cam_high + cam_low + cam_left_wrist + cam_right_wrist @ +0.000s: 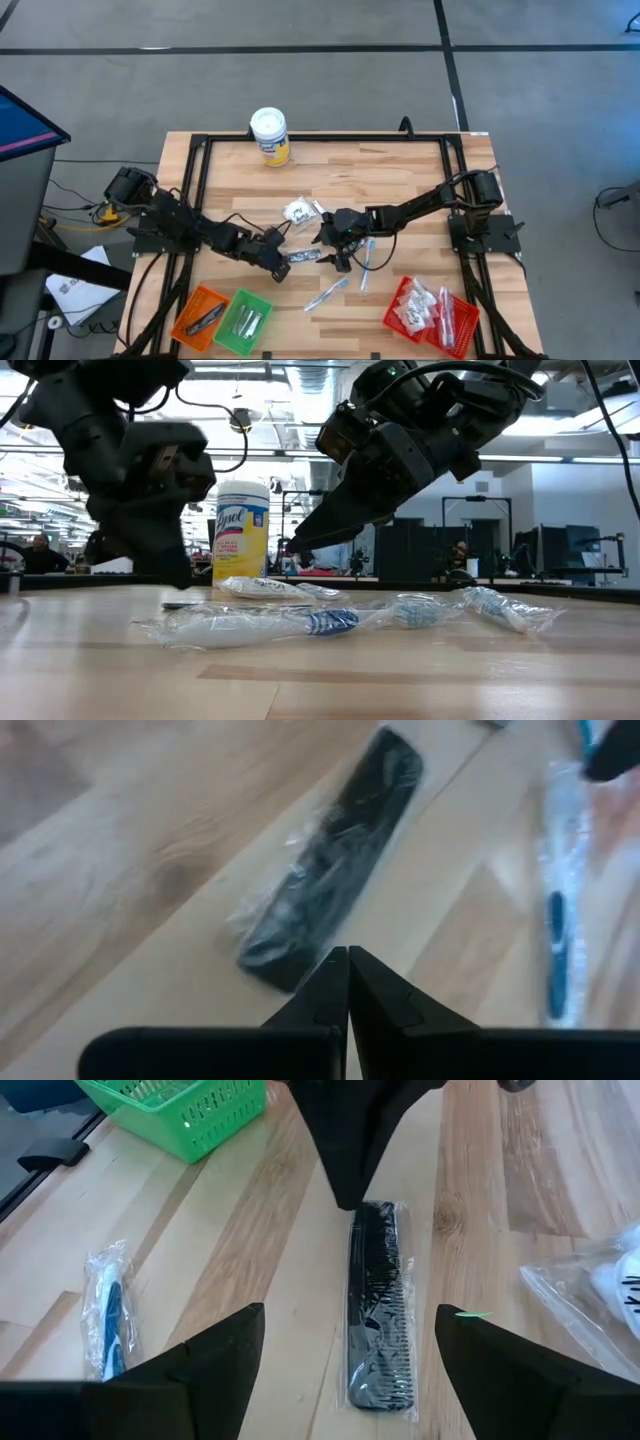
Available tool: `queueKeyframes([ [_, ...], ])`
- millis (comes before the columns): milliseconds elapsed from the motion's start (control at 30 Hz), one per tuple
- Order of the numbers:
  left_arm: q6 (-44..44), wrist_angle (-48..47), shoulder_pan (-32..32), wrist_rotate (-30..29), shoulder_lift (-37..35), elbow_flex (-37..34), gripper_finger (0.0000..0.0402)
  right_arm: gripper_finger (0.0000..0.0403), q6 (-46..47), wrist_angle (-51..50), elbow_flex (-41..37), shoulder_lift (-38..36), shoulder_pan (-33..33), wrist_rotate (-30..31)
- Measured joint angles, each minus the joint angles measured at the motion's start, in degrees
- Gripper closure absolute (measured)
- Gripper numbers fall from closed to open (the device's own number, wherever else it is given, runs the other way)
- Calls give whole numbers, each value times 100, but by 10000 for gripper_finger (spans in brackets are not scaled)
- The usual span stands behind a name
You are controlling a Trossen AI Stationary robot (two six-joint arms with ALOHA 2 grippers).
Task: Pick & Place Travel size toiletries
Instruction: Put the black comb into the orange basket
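A black comb in a clear wrapper lies flat on the wooden table, near its middle. My left gripper is shut, its tips at the comb's end toward the table's left. My right gripper hangs open over the comb's other end, one finger on either side, clear of it. A white sachet lies just behind. Wrapped toothbrushes lie to the right and nearer. My left gripper has its shut fingertips slanting down from the table's left at the comb's end. Whether they touch the wrapper there cannot be told. The comb lies flat on the table.
An orange basket and a green one stand at the near left, a red one with several sachets at the near right. A white-lidded yellow canister stands at the far edge. A black frame borders the table.
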Motion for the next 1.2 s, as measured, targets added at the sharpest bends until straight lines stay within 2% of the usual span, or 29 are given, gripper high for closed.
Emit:
queueKeyframes([
  [333,-48,134,0,307,481,15,401,117,0,-7,0,-2,0,-1],
  [600,-96,252,39,366,425,13,401,117,0,-202,0,-4,-2,-2],
  [767,186,353,14,-292,34,212,402,117,0,-257,0,-4,-2,-2],
  [900,195,177,117,-354,71,168,402,117,-2,-256,0,-4,-26,-2],
  [1200,163,294,143,113,493,191,402,117,-2,-254,0,-4,-39,0],
])
